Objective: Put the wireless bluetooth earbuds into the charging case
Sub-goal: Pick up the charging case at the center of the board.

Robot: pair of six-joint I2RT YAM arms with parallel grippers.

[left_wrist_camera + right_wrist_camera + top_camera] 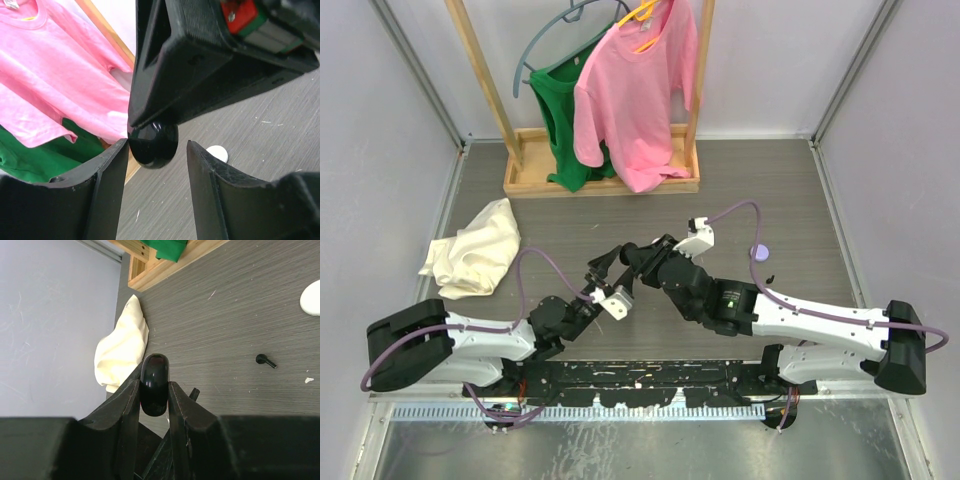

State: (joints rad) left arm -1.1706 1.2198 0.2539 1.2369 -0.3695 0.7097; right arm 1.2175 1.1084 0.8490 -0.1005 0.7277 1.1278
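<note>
A glossy black charging case (154, 382) is held above the table, and my right gripper (154, 390) is shut on its lower half. In the left wrist view the same case (154, 146) hangs under the right gripper's fingers. My left gripper (158, 150) is open. Its fingertips stand either side of the case, the left one at the case's edge, with a gap on the right. The two grippers meet at mid-table (615, 265). One black earbud (265, 360) lies on the table to the right, apart from both grippers. I cannot see whether the case lid is open.
A round pale lilac object (758, 252) lies on the table behind the right arm. A cream cloth (475, 250) is heaped at the left. A wooden rack (600, 180) with a pink shirt (640, 90) and a green one stands at the back.
</note>
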